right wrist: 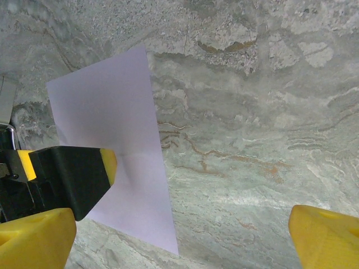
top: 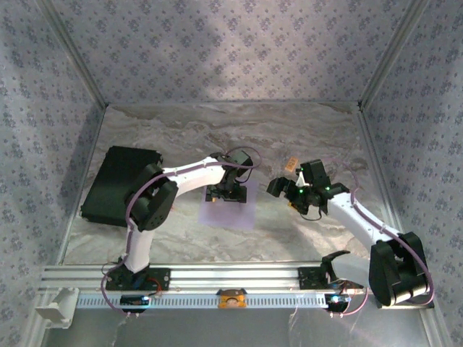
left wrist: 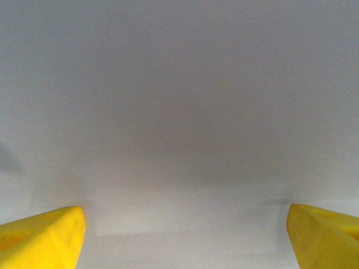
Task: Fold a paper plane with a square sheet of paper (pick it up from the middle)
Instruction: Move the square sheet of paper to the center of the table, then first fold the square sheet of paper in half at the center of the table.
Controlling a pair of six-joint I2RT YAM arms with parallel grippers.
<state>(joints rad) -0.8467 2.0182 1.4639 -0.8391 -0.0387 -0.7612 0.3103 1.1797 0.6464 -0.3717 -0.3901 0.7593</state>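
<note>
The square sheet of paper (top: 231, 208) lies flat on the marble table, pale lavender and unfolded. My left gripper (top: 226, 191) points down onto its middle with the jaws wide open. The sheet (left wrist: 179, 112) spreads across the left wrist view, with yellow fingertips (left wrist: 45, 238) at both bottom corners. From the right wrist, one left finger (right wrist: 76, 174) presses on the sheet (right wrist: 112, 123), which dimples slightly there. My right gripper (top: 293, 189) hovers open to the right of the sheet, off the paper, with nothing between its fingertips (right wrist: 325, 238). The paper plane is not folded yet.
A black rectangular pad (top: 119, 184) lies at the left of the table. A small tan block (top: 291, 163) sits behind the right gripper. Patterned walls close in the back and both sides. A metal rail (top: 231, 278) runs along the near edge.
</note>
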